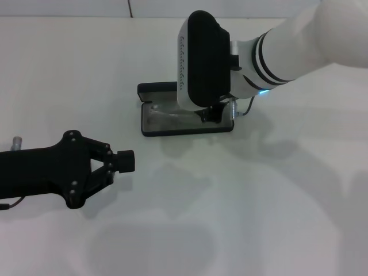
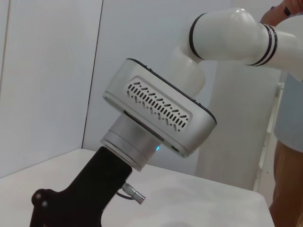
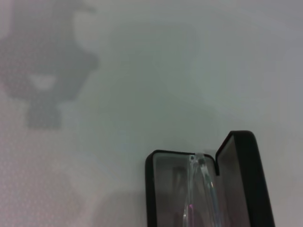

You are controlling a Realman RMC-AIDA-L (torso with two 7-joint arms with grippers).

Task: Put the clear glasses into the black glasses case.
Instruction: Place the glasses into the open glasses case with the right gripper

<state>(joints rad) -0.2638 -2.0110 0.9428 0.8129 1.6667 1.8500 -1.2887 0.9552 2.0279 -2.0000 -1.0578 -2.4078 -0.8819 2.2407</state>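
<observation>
The black glasses case (image 1: 172,132) lies open on the white table, past its middle, with the lid (image 1: 154,89) tipped back. My right gripper holds the clear glasses (image 1: 164,115) over the grey-lined tray. In the right wrist view the case (image 3: 150,189) shows from above, with the clear glasses (image 3: 201,189) held over it and one thin temple arm running along the tray. My right gripper (image 1: 210,115) hangs over the right end of the case, mostly hidden under its wrist. My left gripper (image 1: 126,162) hovers above the table at the near left, shut and holding nothing, well clear of the case.
The right arm's white wrist housing (image 2: 156,113) fills the left wrist view. A person (image 2: 289,142) stands beyond the table's right side. Bare table (image 1: 247,201) surrounds the case.
</observation>
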